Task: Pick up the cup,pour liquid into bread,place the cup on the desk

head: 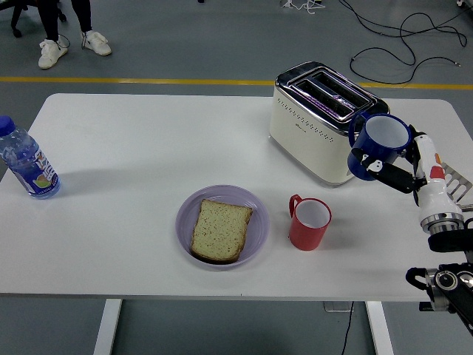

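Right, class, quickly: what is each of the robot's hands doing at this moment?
Left hand: not in view.
Right hand: fingers closed on the blue cup, held raised beside the toaster.

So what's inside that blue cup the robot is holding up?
The blue cup, gripped in the right hand, shows only a pale inner wall near the rim. Its bottom is hidden from this angle, so any liquid can't be seen.

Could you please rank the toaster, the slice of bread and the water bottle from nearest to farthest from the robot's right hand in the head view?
From the right hand, which holds the blue cup:
1. Toaster, just left of the hand.
2. Slice of bread, on the purple plate at centre.
3. Water bottle, at the far left edge.
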Robot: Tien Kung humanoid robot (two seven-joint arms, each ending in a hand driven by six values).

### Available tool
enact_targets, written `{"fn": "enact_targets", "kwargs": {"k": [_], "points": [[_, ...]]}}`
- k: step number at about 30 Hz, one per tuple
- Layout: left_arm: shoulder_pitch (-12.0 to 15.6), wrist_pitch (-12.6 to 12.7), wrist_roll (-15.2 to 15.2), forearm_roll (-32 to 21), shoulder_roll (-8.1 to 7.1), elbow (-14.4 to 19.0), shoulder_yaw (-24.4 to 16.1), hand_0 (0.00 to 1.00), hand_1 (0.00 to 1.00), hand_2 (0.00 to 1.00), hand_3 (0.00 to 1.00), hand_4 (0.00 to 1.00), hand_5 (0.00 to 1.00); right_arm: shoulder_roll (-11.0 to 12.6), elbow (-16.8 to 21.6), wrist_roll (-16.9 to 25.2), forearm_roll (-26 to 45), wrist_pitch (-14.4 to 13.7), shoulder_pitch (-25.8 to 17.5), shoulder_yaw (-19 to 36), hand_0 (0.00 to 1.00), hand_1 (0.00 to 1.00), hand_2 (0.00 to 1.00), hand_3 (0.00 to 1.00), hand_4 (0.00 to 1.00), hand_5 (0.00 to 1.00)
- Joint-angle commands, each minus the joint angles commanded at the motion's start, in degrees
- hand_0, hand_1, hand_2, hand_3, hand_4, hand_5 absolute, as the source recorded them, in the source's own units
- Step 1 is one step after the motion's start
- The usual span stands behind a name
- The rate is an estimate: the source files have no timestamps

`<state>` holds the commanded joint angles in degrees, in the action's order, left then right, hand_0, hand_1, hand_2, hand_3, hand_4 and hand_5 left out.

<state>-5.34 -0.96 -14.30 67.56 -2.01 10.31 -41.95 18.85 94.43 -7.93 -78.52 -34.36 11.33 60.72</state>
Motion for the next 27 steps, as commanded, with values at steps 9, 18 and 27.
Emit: {"fn": "enact_targets", "kwargs": {"k": [9,18,27], "points": [[-0.1,0.0,0.0,-0.6,0.04,0.0,0.5,0.654,0.690,0.711,0.601,0.341,0.920,1.3,0.6,-3.5,-2.5,2.5,2.3,-3.2,0.367,0.324,0.502,0.544,0.607,0.002],[0.3,0.0,0.1,-1.6,0.09,0.0,1.0,0.654,0.690,0.711,0.601,0.342,0.919,2.3,-0.4,-5.0,-2.9,3.2,6.6,-7.4,0.380,0.318,0.501,0.543,0.598,0.002],[-0.8,0.1,0.1,-0.4,0.28,0.0,-1.2,0.654,0.690,0.711,0.601,0.342,0.920,2.4,-2.0,-5.8,-5.6,3.3,13.6,-13.6,0.381,0.320,0.501,0.544,0.597,0.002]]}}
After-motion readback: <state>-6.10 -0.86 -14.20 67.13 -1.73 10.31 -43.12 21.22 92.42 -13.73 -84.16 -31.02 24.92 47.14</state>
